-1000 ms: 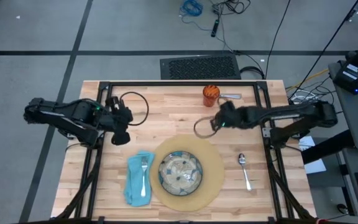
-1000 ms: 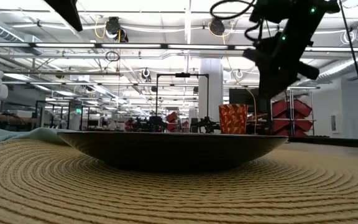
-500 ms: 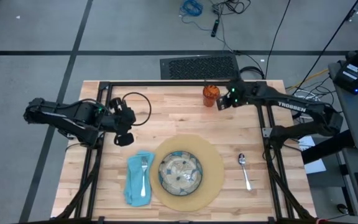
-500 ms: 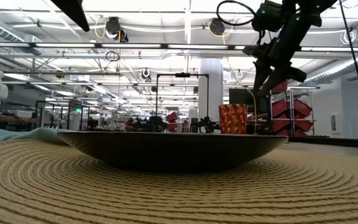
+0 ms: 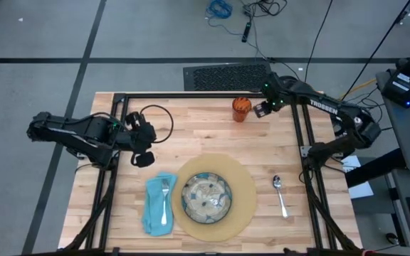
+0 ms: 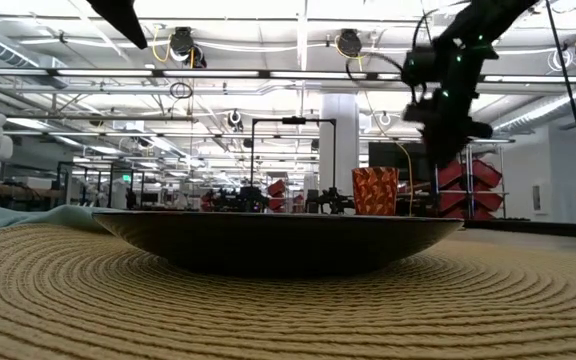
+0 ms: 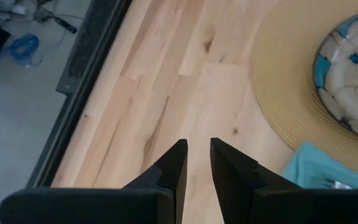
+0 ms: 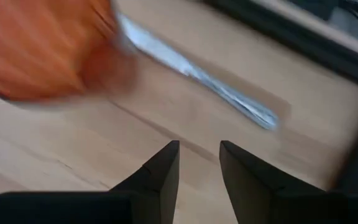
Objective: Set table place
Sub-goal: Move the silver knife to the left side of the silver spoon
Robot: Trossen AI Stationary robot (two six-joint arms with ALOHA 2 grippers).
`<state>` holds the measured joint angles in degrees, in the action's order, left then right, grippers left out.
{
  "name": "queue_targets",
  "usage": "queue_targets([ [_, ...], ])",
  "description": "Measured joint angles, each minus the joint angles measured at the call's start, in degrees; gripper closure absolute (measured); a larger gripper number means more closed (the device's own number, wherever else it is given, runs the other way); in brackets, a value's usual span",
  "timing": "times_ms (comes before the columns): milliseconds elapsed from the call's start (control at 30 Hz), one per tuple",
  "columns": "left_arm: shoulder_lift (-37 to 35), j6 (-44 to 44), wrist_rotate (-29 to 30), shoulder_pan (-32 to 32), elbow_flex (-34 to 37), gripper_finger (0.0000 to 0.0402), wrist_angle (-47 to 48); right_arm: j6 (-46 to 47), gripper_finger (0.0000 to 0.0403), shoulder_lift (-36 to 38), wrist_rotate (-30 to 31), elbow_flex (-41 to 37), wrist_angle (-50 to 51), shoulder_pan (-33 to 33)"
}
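Right claw [image 5: 260, 109] — over the table's far edge, just beside the orange cup [image 5: 241, 109]; fingers [image 8: 160, 171] a narrow gap apart, nothing between them. In the right wrist view a silver knife [image 8: 194, 74] lies flat on the wood ahead of the fingers, its far end by the cup, long axis running away from the cup toward the black frame.

Left claw [image 5: 142, 158] — over bare wood at the table's left side, near the placemat's rim; fingers [image 7: 171, 169] almost closed, empty.

Table [image 5: 191, 135] — pale planks, black frame.

Placemat [image 5: 245, 190] — round, tan, at the near middle of the table. Carries the plate [image 5: 206, 197], blue-and-cream-patterned, nothing seen on it.

Napkin [image 5: 153, 213] — teal, touching the placemat's left rim. Carries the fork [image 5: 165, 197], long axis running near to far, tines at the far end.

Spoon [image 5: 280, 194] — on bare wood right of the placemat, apart from it, bowl at the far end, handle toward the near edge.
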<state>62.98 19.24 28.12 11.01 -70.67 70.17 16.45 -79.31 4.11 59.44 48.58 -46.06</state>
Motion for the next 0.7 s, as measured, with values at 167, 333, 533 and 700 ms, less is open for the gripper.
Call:
queue_targets([
  [167, 0.0, 1.4, -0.6, 0.0, 0.0, 0.0346, 1.1, -8.1, 0.0296, -3.3, 0.7, 0.0, 7.9, -6.5],
  [333, 0.0, 1.4, -0.4, 0.0, 0.0, 0.0346, 0.5, -13.4, 0.0296, -7.4, 0.8, 0.0, 8.2, -10.9],
  [533, 0.0, 1.4, 1.7, 0.0, 0.0, 0.0346, 0.5, -18.3, 0.0296, -11.5, 0.3, 0.0, 2.7, -11.4],
  [700, 0.0, 1.4, 2.0, 0.0, 0.0, 0.0346, 0.1, -20.5, 0.0296, -15.9, 0.1, 0.0, 0.9, -11.8],
])
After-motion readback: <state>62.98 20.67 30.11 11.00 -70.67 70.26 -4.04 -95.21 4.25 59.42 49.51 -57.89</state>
